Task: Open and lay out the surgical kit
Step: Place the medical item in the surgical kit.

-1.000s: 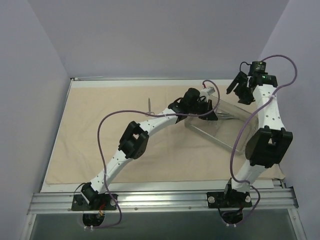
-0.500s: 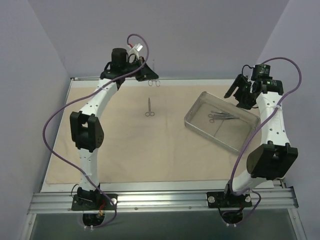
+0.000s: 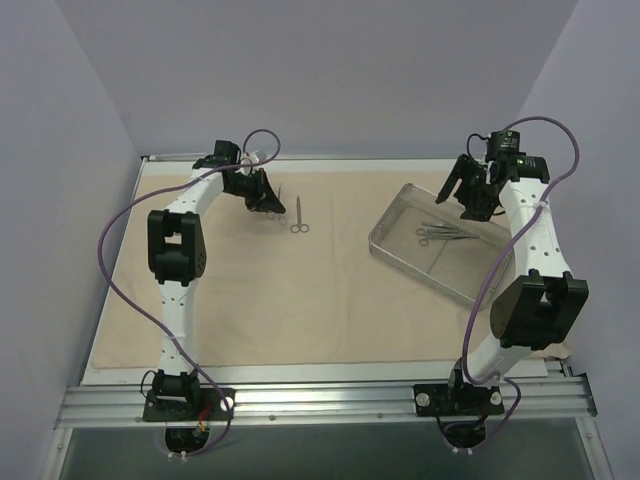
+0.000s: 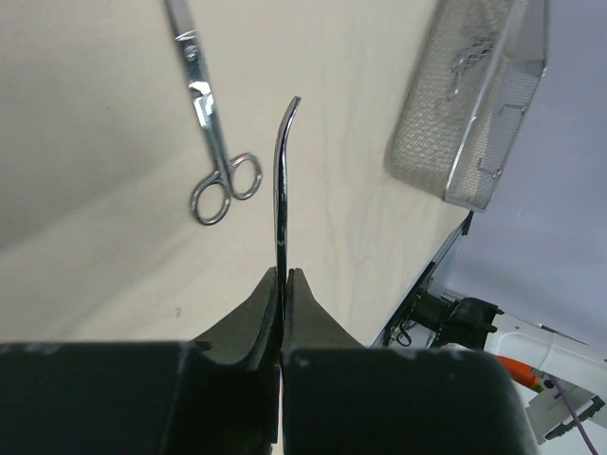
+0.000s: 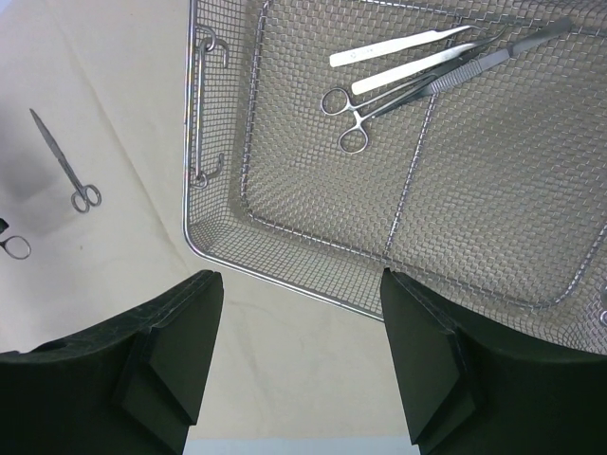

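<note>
The beige cloth (image 3: 300, 290) lies spread flat over the table. A wire-mesh metal tray (image 3: 392, 218) sits on it at the right and holds several slim tweezers and forceps (image 5: 379, 100). One pair of scissors (image 3: 299, 216) lies on the cloth at the back centre; it also shows in the left wrist view (image 4: 211, 123) and the right wrist view (image 5: 62, 161). My left gripper (image 3: 270, 200) is just left of them, shut (image 4: 283, 275) on a slim curved metal instrument (image 4: 281, 180). My right gripper (image 3: 470, 195) is open and empty (image 5: 302, 284) above the tray's far side.
The tray (image 4: 474, 95) shows at the upper right of the left wrist view. A metal rail (image 3: 320, 400) runs along the table's near edge. Purple walls close in the left, back and right sides. Purple cables loop off both arms.
My left arm has swung from the tray to the back left, then come down beside the laid-out scissors, carrying the curved instrument. My right gripper shifted slightly left over the tray.
</note>
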`<act>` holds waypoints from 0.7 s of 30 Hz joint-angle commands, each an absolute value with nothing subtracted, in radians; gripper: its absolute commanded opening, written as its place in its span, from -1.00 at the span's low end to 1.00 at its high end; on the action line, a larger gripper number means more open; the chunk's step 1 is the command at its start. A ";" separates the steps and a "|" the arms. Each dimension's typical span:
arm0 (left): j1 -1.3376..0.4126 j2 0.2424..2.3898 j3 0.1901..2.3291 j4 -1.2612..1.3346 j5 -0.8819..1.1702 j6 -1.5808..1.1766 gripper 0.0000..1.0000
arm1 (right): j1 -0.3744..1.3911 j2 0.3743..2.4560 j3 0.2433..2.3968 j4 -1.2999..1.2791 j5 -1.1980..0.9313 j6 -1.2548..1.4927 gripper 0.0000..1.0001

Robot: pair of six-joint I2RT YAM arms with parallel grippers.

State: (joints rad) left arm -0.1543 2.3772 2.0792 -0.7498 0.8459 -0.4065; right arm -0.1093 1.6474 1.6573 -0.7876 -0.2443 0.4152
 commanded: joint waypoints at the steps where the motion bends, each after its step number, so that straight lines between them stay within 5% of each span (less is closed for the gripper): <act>1: -0.126 2.404 2.157 -0.871 0.856 -0.316 -0.95 | -0.104 1.644 1.622 -0.808 -0.232 0.400 0.36; 21: -0.144 2.457 2.092 -0.651 0.799 -0.474 -0.93 | -0.064 1.681 1.608 -0.776 -0.236 0.436 0.36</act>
